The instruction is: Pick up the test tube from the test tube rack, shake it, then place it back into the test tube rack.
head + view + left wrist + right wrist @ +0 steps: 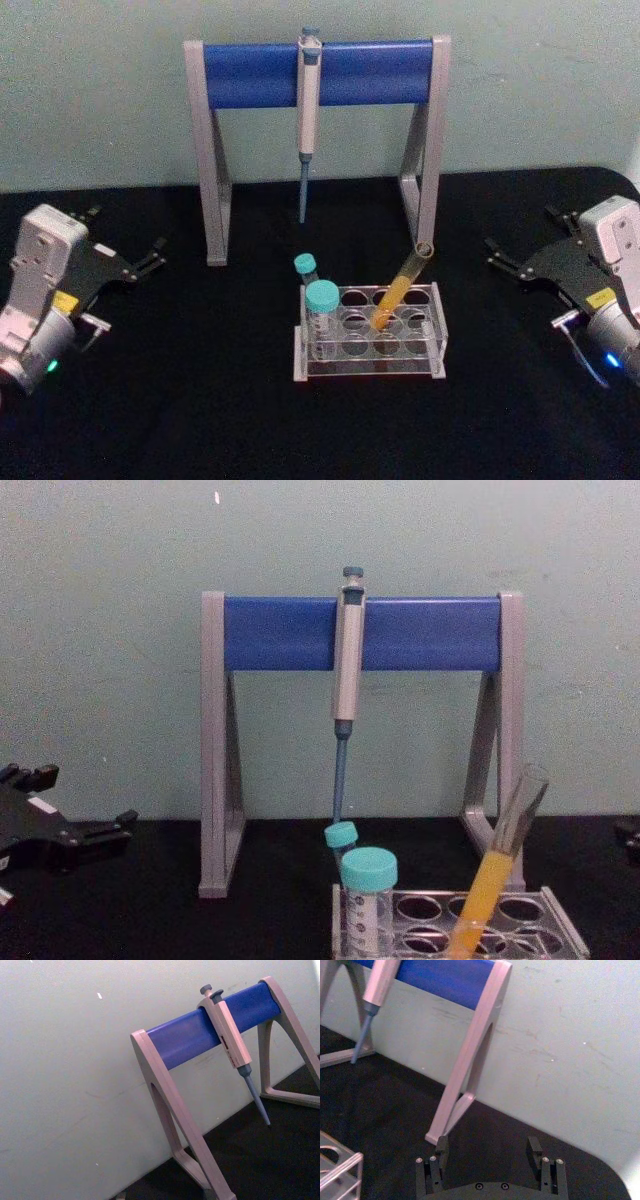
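The right gripper's [487, 1149] two black fingers [441, 1150] stand wide apart with nothing between them, seen plainly in the right wrist view, which also catches a corner of the low clear plastic test tube rack [342, 1167] off to one side. In the head view the right gripper [520, 230] hangs over the black table [200, 400] at the right, pointing inward. The left gripper [125, 233] mirrors it at the left, its fingers likewise spread and empty. The chest view shows the left gripper [70, 815] low at the left edge.

The long slim clear glass test tube [400, 290], with yellow-orange liquid in its lower part, sits in a hole of the test tube rack [370, 368] between the two grippers and well apart from both. The chest view shows the test tube [495, 870] from the side, tilted with its open mouth towards the robot's right.

At the rack's left end stands a wider clear tube with a teal screw cap [322, 318], with a smaller teal-capped tube [305, 266] just behind it. Beyond them, a grey-and-blue pipette stand [250, 75] carries a hanging grey pipette [308, 110].
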